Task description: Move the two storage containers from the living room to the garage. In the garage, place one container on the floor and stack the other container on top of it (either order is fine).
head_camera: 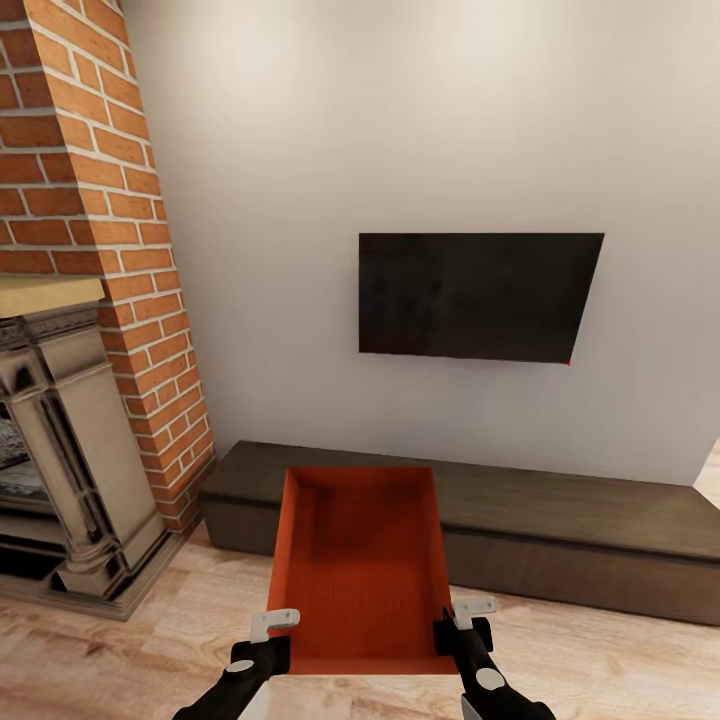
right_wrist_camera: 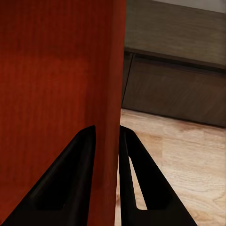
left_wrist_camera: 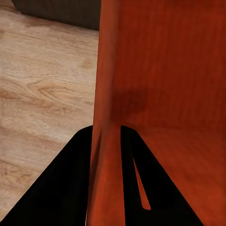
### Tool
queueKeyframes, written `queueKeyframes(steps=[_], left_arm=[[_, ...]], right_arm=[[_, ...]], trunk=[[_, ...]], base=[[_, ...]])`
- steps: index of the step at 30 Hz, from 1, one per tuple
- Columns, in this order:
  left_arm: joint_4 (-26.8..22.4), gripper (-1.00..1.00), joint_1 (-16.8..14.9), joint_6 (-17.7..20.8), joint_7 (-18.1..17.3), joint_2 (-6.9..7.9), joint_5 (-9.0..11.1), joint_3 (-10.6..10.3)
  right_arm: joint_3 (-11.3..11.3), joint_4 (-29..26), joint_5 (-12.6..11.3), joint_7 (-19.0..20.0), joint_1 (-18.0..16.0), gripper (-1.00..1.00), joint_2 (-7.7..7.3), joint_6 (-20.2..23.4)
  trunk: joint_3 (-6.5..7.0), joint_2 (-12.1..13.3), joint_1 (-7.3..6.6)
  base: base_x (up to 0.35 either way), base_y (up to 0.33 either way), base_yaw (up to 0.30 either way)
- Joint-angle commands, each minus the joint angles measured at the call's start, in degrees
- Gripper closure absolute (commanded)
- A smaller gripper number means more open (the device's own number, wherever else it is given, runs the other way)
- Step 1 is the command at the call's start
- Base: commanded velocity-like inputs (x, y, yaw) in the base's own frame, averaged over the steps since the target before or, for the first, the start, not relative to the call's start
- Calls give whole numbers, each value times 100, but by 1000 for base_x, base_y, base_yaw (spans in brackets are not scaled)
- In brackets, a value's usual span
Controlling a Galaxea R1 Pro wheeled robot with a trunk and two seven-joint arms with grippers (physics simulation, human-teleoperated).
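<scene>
- Bin (head_camera: 360, 570): one orange-red open-top bin is held clear of the plank floor (head_camera: 620, 665), directly ahead of the robot at 12 o'clock, in front of a long low cabinet (head_camera: 580, 530).
- Its long axis runs from 6 to 12 o'clock, away from the robot; the open top faces up, tipped slightly toward the camera.
- The left gripper (head_camera: 262, 640) is pinched on the left side wall at the near corner, one finger (left_wrist_camera: 56, 188) outside and one inside.
- The right gripper (head_camera: 458, 628) is pinched likewise on the right wall.
- Both arms are equally near; the bin lies between them.
- A black TV (head_camera: 478, 296) hangs at 12 o'clock, a brick fireplace (head_camera: 90, 200) at 10 o'clock.
- Judged: carrying to the garage calls for both grips to be kept level.
</scene>
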Motion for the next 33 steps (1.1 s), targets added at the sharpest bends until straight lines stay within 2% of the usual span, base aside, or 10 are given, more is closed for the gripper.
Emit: queueKeyframes(steps=[1,10,20,33], left_arm=[[7,100,-1,21,196,7,65,62],[7,100,0,21,197,6,64,62],[2,100,0,21,197,9,64,61],[3,100,-1,21,197,10,64,61]], right_arm=[[-104,-10,-40,-334,-9,100,-4,-232],[-104,-10,-9,-328,-9,100,-4,-235],[-104,-10,-2,-334,-9,100,-4,-240],[-104,-10,-24,-335,-9,100,-4,-243]], trunk=[[10,34,-21],[171,395,-219],[177,395,-219],[286,395,-219]], base=[[0,0,0],[0,0,0],[0,0,0],[0,0,0]])
